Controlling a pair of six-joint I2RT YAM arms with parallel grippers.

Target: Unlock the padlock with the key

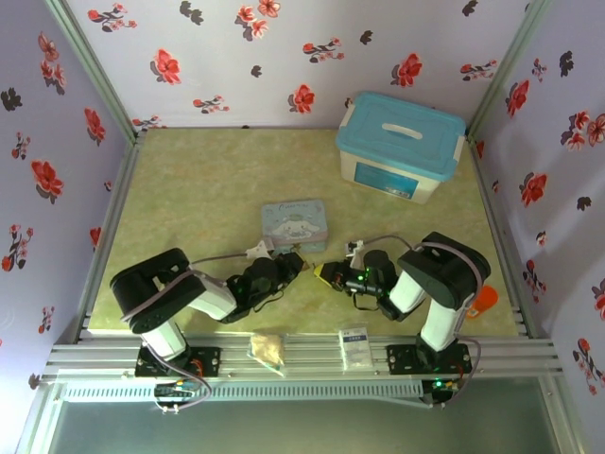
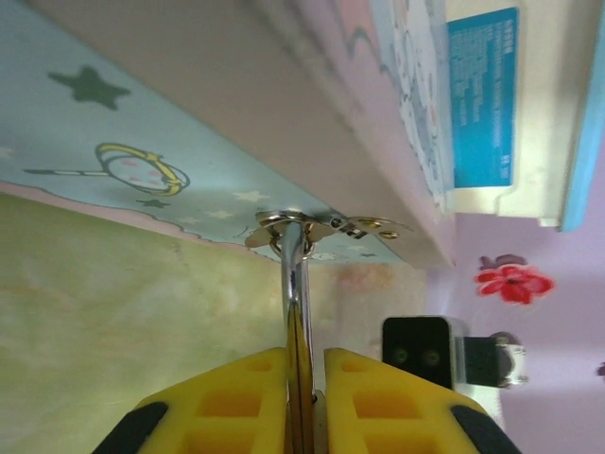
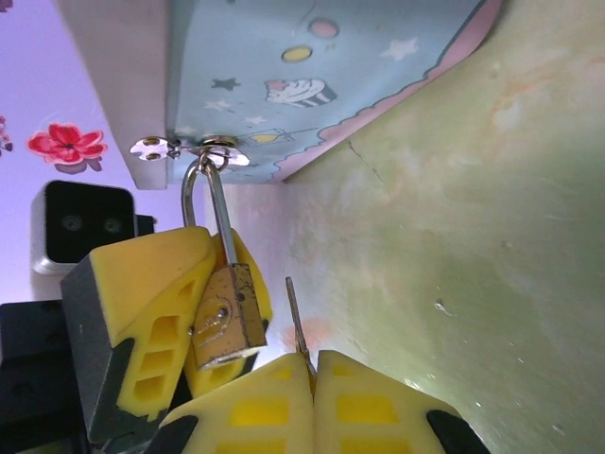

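Observation:
The brass-gold padlock (image 3: 227, 317) hangs by its thin silvery shackle (image 3: 216, 203) from the hasp (image 3: 210, 147) of the cartoon tin (image 1: 294, 225). My left gripper (image 1: 295, 265) is shut on the padlock's body, its yellow fingers (image 3: 142, 312) on either side. In the left wrist view the padlock (image 2: 300, 331) shows edge-on between the shut fingers (image 2: 241, 397). My right gripper (image 3: 312, 364) is shut on the key (image 3: 295, 317). The key's thin dark blade sticks out just right of the padlock, a small gap away. From above, the right gripper (image 1: 328, 274) faces the left one.
A white box with a blue lid (image 1: 401, 144) stands at the back right. An orange object (image 1: 483, 301) lies by the right arm. Two small packets (image 1: 267, 348) (image 1: 354, 345) rest on the front rail. Flowered walls close three sides.

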